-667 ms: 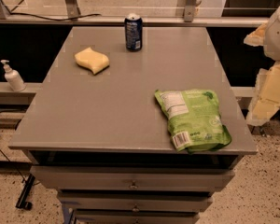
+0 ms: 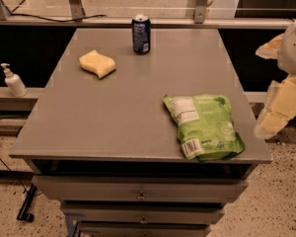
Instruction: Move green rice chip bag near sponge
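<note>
The green rice chip bag [image 2: 203,126] lies flat near the front right corner of the grey table [image 2: 128,107], with its white nutrition label and barcode patch facing up. The pale yellow sponge [image 2: 97,63] lies at the far left of the table top, well apart from the bag. My gripper [image 2: 281,102] and arm show as pale cream shapes at the right edge of the view, beyond the table's right edge and to the right of the bag, touching nothing.
A dark blue soda can [image 2: 141,34] stands upright at the back middle of the table. A white pump bottle [image 2: 13,81] stands on a ledge to the left. Drawers [image 2: 140,194] sit under the table top.
The arm at the right edge has shifted slightly. The bag, sponge and can have not moved.
</note>
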Action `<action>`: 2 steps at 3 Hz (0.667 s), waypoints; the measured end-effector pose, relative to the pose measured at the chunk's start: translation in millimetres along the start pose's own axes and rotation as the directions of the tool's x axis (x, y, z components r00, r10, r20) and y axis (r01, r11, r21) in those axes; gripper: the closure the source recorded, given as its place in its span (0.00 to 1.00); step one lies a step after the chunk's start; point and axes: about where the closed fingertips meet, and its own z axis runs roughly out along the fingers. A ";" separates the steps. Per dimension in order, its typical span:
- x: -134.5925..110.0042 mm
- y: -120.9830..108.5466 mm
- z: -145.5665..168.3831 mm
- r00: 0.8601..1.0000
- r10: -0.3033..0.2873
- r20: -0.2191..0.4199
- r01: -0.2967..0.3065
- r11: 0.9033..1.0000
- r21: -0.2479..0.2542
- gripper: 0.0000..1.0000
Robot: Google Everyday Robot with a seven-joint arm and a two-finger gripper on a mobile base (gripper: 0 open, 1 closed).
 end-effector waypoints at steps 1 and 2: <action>3.9 14.5 36.1 0.984 0.133 0.115 -0.124 0.989 -0.083 0.00; 0.1 23.7 65.4 0.956 0.230 0.184 -0.204 0.967 -0.152 0.00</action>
